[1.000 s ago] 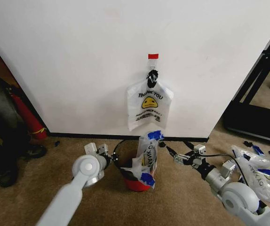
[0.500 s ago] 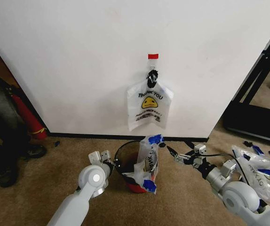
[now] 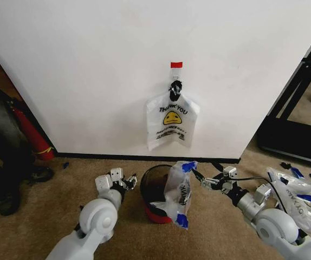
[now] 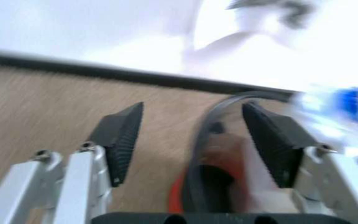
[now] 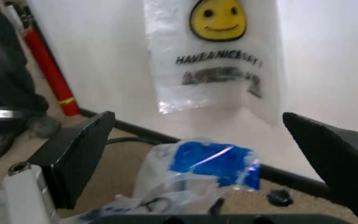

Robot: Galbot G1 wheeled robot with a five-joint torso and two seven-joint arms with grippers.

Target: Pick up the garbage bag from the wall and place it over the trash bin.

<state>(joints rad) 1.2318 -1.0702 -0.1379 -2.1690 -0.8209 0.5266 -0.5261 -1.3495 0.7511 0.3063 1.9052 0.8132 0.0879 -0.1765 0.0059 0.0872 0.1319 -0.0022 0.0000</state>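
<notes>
The left gripper (image 3: 127,180) has its jaws spread and grasping nothing. In the left wrist view its two ribbed black pads (image 4: 121,140) stand wide apart, with carpet and the near side of the trash bin (image 4: 219,186) showing between them. In the head view this gripper sits well above the carpet (image 3: 63,179), just beside the bin's left rim and apart from it.

The right gripper (image 3: 198,174) also has released jaws; the right wrist view shows its dark fingers (image 5: 79,156) far apart with the garbage bag (image 5: 195,179) in the gap, not pinched. From the head view its tips are right at the blue patch on the bag's upper edge; whether they touch the plastic cannot be told.

The garbage bag (image 3: 178,192) is draped down the right side of the trash bin (image 3: 154,189), its top edge at the bin's black rim, its lower end hanging past the red base. The left part of the bin's mouth is uncovered.

Behind, a second printed bag (image 3: 172,119) hangs from the black hook (image 3: 175,85) on the wall (image 3: 90,65), under a red tape strip (image 3: 176,64). More bags (image 3: 299,197) lie on the carpet at the right.
</notes>
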